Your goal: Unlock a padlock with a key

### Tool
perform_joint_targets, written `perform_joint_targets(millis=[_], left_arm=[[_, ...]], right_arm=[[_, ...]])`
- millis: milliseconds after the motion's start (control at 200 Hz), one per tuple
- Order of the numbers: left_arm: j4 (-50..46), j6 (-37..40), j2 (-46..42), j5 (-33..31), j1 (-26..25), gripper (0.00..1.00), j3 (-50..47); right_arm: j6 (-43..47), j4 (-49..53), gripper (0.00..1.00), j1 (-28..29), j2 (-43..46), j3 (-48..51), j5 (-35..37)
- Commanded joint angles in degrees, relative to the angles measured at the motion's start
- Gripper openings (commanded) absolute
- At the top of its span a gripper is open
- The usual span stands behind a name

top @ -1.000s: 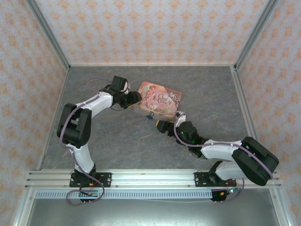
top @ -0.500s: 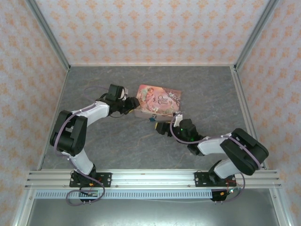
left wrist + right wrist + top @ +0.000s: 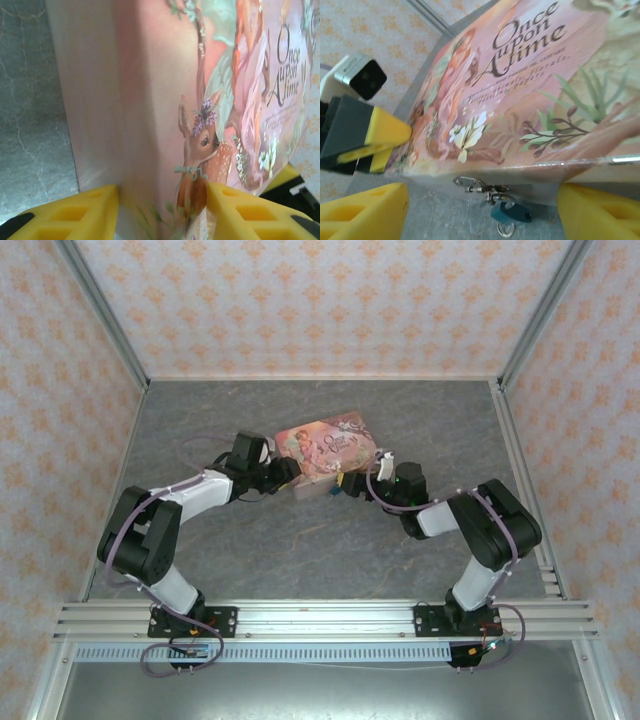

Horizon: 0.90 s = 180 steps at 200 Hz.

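A pink box [image 3: 325,450], printed with a storybook picture and the words "Once Upon A Time", lies on the grey marbled table [image 3: 420,420]. Its left end sits between the jaws of the left claw [image 3: 287,472], with a printed fawn [image 3: 202,145] wearing a flower crown just above them. The box's front wall, bearing a small metal clasp [image 3: 470,184], lies just ahead of the right claw [image 3: 348,486]. Peach patterned walls [image 3: 300,300] stand well beyond both claws, and a metal rail [image 3: 320,620] runs well behind them
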<state>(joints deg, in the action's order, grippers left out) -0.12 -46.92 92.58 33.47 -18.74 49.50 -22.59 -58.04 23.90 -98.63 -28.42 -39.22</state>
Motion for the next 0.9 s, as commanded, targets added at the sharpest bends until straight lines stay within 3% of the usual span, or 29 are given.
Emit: perform_joint_targets(millis=[0, 405, 896], left_arm=[[-8.8, 0.2, 0.8, -2.8, -1.3, 0.48, -3.2], [-10.1, 0.1, 0.5, -3.4, -1.4, 0.48, -1.3], [-10.2, 0.0, 1.0, -3.2, -1.5, 0.48, -1.1]], right_arm=[[1.3, -8.8, 0.77, -0.5, -1.1, -0.3, -3.7], [3.6, -7.4, 0.74, -0.6, 2.5, 5.1, -3.5], [-1.6, -15.6, 0.69, 0.4, -9.1, -0.4, -5.8]])
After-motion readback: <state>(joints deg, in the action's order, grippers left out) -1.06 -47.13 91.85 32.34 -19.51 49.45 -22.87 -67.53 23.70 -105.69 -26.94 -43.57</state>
